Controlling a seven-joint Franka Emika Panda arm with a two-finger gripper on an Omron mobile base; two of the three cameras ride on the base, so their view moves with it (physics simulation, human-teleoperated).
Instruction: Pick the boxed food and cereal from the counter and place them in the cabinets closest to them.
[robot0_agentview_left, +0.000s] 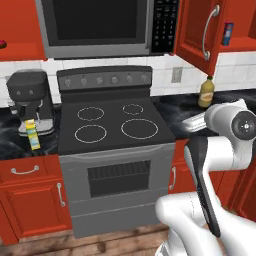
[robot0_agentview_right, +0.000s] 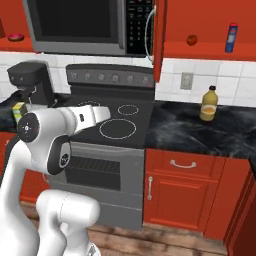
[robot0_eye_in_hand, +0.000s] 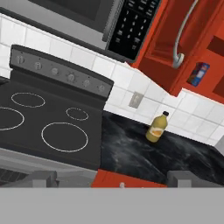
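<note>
A small yellow-green box (robot0_agentview_left: 34, 134) stands on the black veined counter (robot0_agentview_left: 10, 142) left of the stove, in front of the coffee machine; my arm half hides this box (robot0_agentview_right: 18, 111) in the right base view. A blue box (robot0_agentview_left: 228, 34) (robot0_agentview_right: 230, 37) (robot0_eye_in_hand: 199, 74) stands upright on a shelf inside the open red wall cabinet (robot0_agentview_right: 210, 47) to the right of the microwave. My gripper (robot0_eye_in_hand: 113, 179) hovers well back in front of the stove, open, with nothing between its fingertips (robot0_eye_in_hand: 41, 178). The hand (robot0_agentview_right: 94, 114) points toward the right counter (robot0_eye_in_hand: 131, 153).
A yellow bottle (robot0_agentview_left: 205, 92) (robot0_agentview_right: 209, 103) (robot0_eye_in_hand: 156, 127) stands on the right counter by the wall. The cabinet door (robot0_agentview_left: 200, 35) (robot0_eye_in_hand: 175, 35) hangs open over it. A coffee machine (robot0_agentview_left: 30, 100), the stove (robot0_agentview_left: 112, 125) and the microwave (robot0_agentview_left: 100, 25) fill the middle and left.
</note>
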